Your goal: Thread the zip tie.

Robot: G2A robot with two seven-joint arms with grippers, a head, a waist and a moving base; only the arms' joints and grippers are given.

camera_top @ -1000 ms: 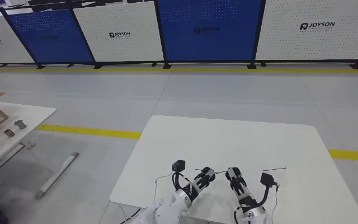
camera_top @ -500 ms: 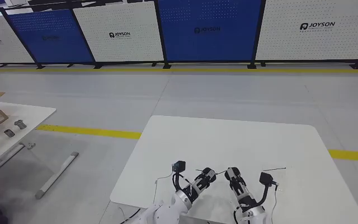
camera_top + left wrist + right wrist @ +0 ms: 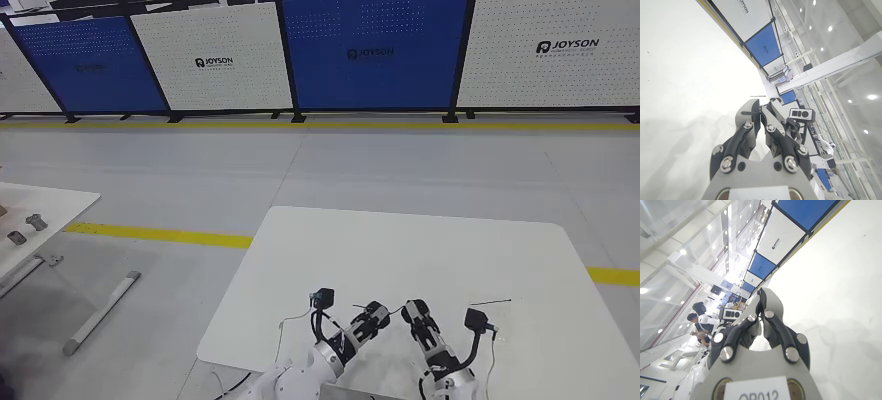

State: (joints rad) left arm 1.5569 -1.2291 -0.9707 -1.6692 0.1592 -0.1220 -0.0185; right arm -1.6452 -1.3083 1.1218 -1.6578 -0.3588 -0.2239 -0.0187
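A thin black zip tie [image 3: 360,306] hangs level well above the white table [image 3: 400,250], near its front edge. My left gripper [image 3: 380,312] is shut on the zip tie, and a short stub of the strip [image 3: 745,113] sticks out sideways past its fingers. My right gripper [image 3: 408,310] faces it tip to tip, a finger's width away, and is shut where the strip's other end reaches it. In the left wrist view the right gripper [image 3: 772,102] sits right behind the left gripper [image 3: 760,108]. The right gripper [image 3: 759,294] has its pads pressed together, hiding the strip between them.
A second black zip tie [image 3: 490,300] lies flat on the table to the right of both arms, also seen as a short line [image 3: 758,96] beyond the fingers. The table's front edge is close below the arms. A smaller table [image 3: 40,205] stands far left.
Both grippers have drifted slightly toward the table's front edge and a touch closer together, carrying the zip tie with them. The left grip is unchanged; the right gripper has closed from slightly open.
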